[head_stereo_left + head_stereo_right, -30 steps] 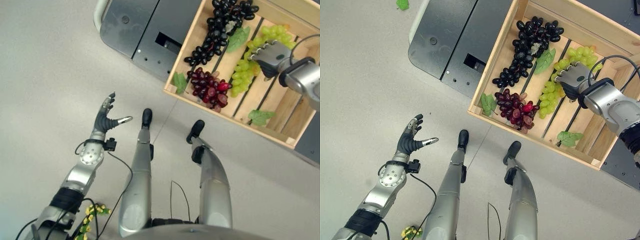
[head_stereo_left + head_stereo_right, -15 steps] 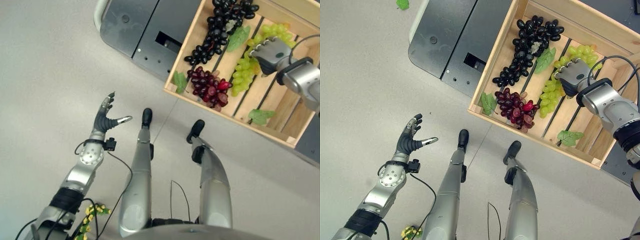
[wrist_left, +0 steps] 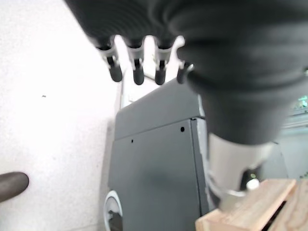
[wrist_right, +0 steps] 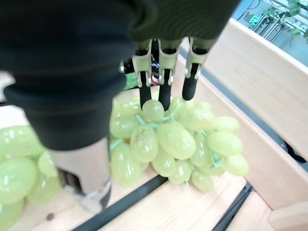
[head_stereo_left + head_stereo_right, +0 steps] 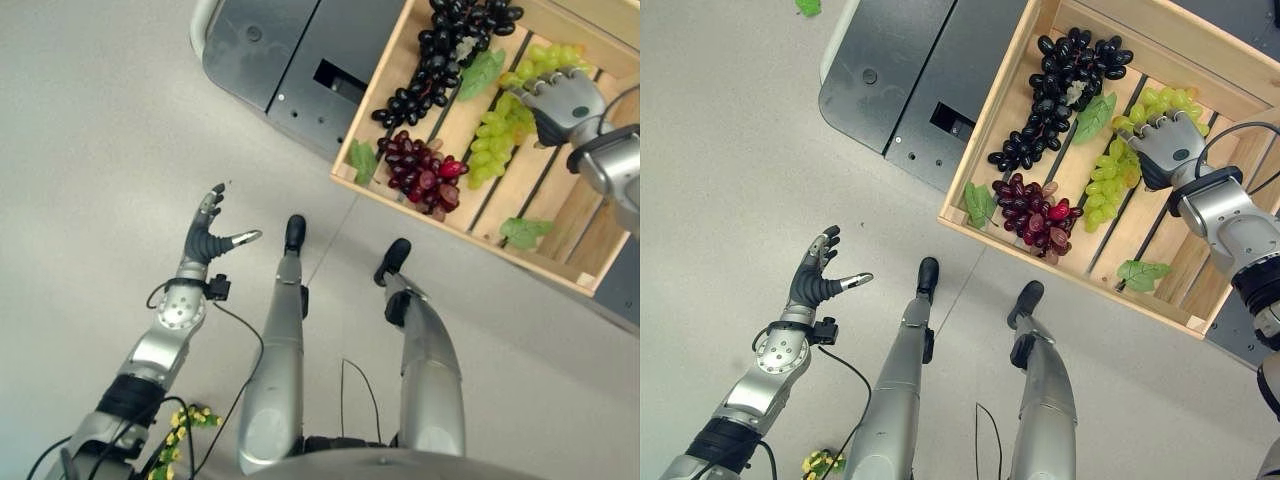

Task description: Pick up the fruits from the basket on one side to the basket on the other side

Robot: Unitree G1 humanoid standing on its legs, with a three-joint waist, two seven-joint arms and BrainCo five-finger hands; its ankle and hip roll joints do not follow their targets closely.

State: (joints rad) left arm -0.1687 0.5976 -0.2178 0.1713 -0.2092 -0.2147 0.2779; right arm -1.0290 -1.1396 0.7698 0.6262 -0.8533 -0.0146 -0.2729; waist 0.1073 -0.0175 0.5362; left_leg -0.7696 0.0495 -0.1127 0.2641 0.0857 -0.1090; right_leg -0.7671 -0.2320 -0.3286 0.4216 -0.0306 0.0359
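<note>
1. On the pale grey floor (image 5: 730,150), smooth and faintly speckled, the left robot hand (image 5: 817,279) hovers released, its fingers straight and spread, its thumb out to the side, holding nothing.
2. Below it, near the view's bottom edge, a small sprig of yellow flowers (image 5: 818,463) lies on the floor.
3. Further on stands a dark grey metal cabinet (image 5: 910,80), flat-faced with rounded corners, small screw holes and a rectangular slot; the left wrist view shows its panels (image 3: 159,183) close up.
4. On top of the cabinet is a shallow crate (image 5: 993,110) of light unfinished wood, with slatted bottom boards and dark gaps between them.
5. Inside it, on the left, lie a long bunch of glossy black grapes (image 5: 1055,95) and, nearer the front wall, a rounder bunch of red grapes (image 5: 1033,217), with green leaves (image 5: 977,203) beside them.
6. Right of those, a bunch of green grapes (image 5: 1110,180) lies along the slats, smooth oval berries on thin green stems.
7. The right robot hand (image 5: 1167,148) rests over the upper part of the green grapes, its fingertips (image 4: 165,102) touching the top berries; it does not grip them.
</note>
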